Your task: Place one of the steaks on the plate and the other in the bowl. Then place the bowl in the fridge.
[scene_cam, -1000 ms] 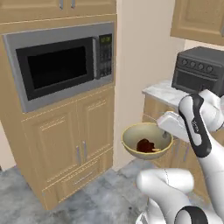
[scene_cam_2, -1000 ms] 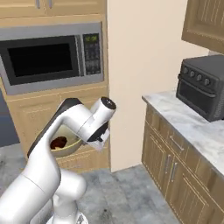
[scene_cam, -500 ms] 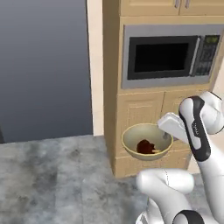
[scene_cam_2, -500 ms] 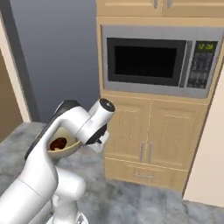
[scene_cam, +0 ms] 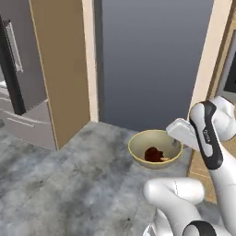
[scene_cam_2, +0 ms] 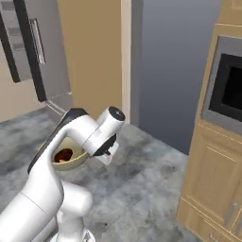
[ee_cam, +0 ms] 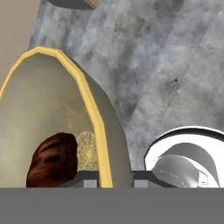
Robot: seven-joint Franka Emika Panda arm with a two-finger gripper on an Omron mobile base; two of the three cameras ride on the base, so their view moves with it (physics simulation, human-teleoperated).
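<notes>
Above the grey marbled floor (scene_cam: 60, 184) we carry the bowl (scene_cam: 156, 148) in the air, close in front of our own white body. Our gripper (ee_cam: 114, 178) is closed on its rim at the near side — one finger tip (ee_cam: 85, 178) inside the wall, the other outside, and the yellow edge sits between them. On the bottom of the bowl lies the dark reddish-brown steak (scene_cam: 154, 154), its yellowish end toward the gripper. At the left edge stands the grey steel fridge (scene_cam: 20, 78) — well apart from the bowl, beyond a tan cabinet panel (scene_cam: 62, 69).
</notes>
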